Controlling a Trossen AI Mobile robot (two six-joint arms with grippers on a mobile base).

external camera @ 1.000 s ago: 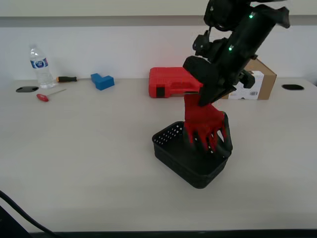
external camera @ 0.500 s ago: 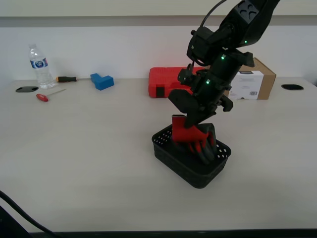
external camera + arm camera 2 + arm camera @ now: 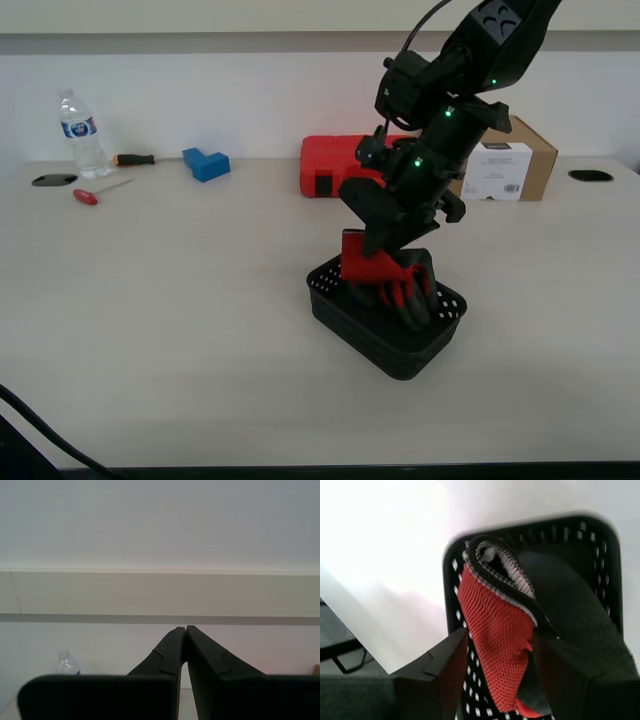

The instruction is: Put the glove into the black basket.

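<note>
My first gripper (image 3: 388,240) is shut on the red knit cuff of the glove (image 3: 388,278). The glove hangs from it with its dark grey fingers down inside the black basket (image 3: 345,318), which sits on the table right of centre. In the first wrist view the red glove (image 3: 495,630) sits pinched between the two black fingers of my first gripper (image 3: 499,639), over the perforated basket (image 3: 451,587). My second gripper (image 3: 183,631) is shut and empty, pointing at the wall, and is out of the exterior view.
A red tool case (image 3: 335,165) and a cardboard box (image 3: 520,160) stand behind the basket. At the exterior view's left rear are a water bottle (image 3: 80,135), a blue block (image 3: 207,163) and two screwdrivers (image 3: 135,159).
My first gripper has come down and toward the exterior view's left with the glove; the glove's fingers have sunk from above the basket's rim to inside it.
</note>
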